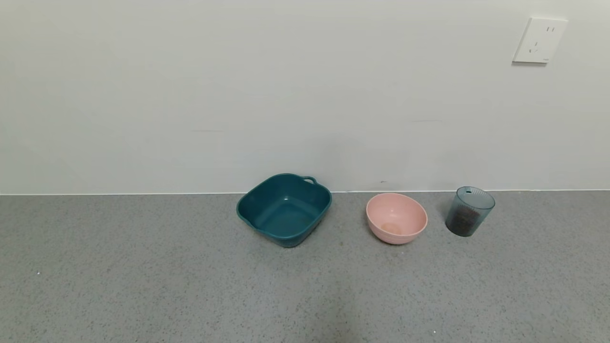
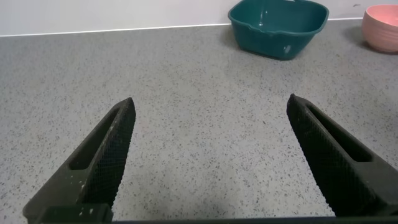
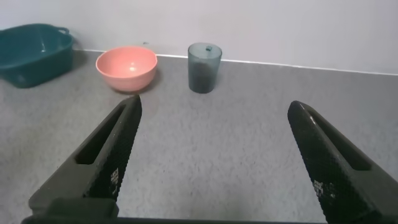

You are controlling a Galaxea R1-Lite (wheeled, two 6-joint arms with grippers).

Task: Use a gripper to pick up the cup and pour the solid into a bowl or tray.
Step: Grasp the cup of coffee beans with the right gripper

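Right pincer (image 3: pixel 211 158) and left pincer (image 2: pixel 208 155) both hung spread and empty over the near grey surface (image 1: pixel 143 286), with the cup (image 1: pixel 469 211) holding the solid (image 1: pixel 463 220) upright far right, just right of the pink bowl (image 1: pixel 396 218).

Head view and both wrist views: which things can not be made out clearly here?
- Both arms: outside the head view. The left gripper and right gripper show only open fingers, cut by the picture edge.
- Pink bowl: cut by the left wrist view's edge.
- Cup: absent from the left wrist view.
- Dark contents in the cup: seen through ribbed plastic, too small to identify.
- Teal basin: cut by the right wrist view's edge.
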